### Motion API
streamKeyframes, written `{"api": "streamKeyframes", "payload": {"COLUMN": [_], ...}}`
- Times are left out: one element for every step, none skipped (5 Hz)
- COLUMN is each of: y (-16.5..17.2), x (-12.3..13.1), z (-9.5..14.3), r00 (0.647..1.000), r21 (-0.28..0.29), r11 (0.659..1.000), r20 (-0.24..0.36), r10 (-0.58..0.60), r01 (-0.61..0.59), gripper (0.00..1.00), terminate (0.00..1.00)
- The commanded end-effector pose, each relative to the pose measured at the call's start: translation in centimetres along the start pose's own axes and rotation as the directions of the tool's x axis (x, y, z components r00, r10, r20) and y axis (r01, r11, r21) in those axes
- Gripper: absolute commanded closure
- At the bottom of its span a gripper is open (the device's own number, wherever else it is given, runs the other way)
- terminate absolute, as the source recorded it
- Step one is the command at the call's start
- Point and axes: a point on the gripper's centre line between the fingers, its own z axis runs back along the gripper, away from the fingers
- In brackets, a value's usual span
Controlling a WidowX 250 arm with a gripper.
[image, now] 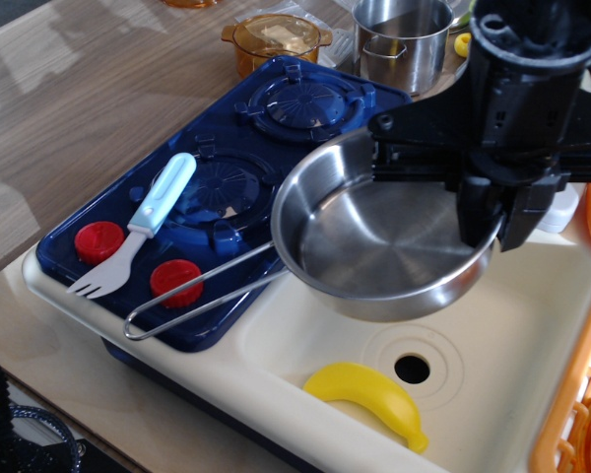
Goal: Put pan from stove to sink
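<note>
Wood-grain tabletop (89, 89) fills the back left, and on it we see the cream toy sink (532, 325) with the dark blue stove (118, 222) set at its left end. We have the pan (384, 246) in the air over the basin's left half, clear of the stove, bowl up and roughly level. Its wire loop handle (197, 296) runs down and left, so the long axis goes from upper right to lower left, the loop's end reaching over the stove's front edge just beside a red knob (174, 281). The gripper (492, 212) comes down from the top right, black and bulky, its jaws clamped on the pan's far right rim, one finger inside the bowl and one outside. A fork (138, 232) with a pale blue grip lies across the front burner, tines toward the other red knob (98, 239). A yellow banana (369, 394) rests in the basin next to the drain hole (411, 369). Behind, an amber pot (276, 39) and a steel pot (402, 39) stand on the table. We cannot make out the faucet; the arm covers that corner. An orange basket (576, 394) is cut off at the right edge.
</note>
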Motion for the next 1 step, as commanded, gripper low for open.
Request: {"api": "streamKeyframes", "payload": {"y": [-0.75], "x": [0.35], "z": [0.98], "r00": [0.997], "r21": [-0.080], "r11": [0.997], "r20": [0.072], "r10": [-0.005], "r01": [0.011], "gripper": [0.00], "terminate": [1.00]}}
